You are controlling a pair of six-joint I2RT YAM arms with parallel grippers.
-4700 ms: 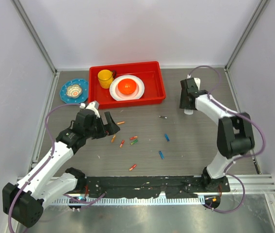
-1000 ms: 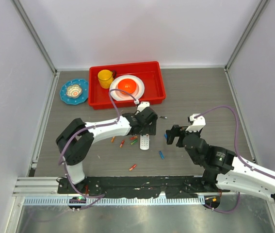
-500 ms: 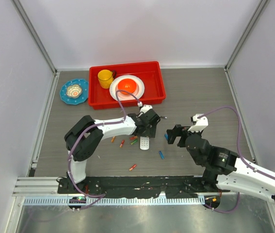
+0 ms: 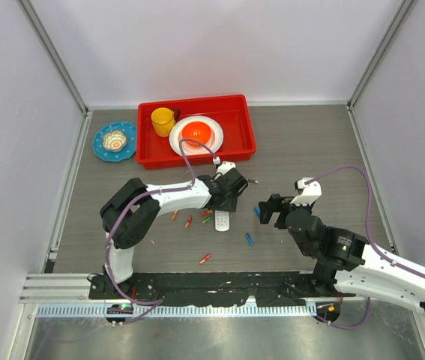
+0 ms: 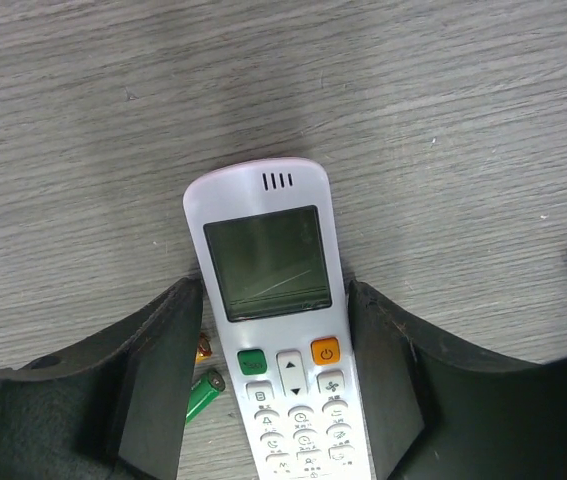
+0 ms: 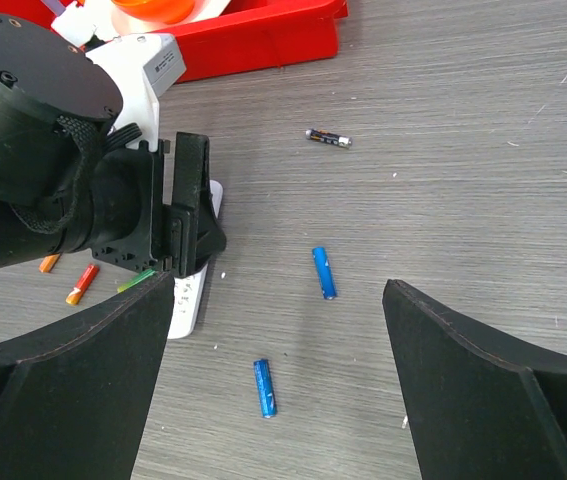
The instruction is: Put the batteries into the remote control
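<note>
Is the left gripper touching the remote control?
Cannot tell. The left wrist view shows the left gripper flanking both edges of the remote control, yet neither contact nor gap is plain.

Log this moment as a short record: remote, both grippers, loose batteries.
remote control: flat on the table, screen and keypad up
left gripper: straddles the remote's sides; whether it grips is unclear
right gripper: open, holding nothing, above the table
blue batteries: two, loose, right of the remote
other batteries: orange, red, green, loose, mostly left of the remote
</note>
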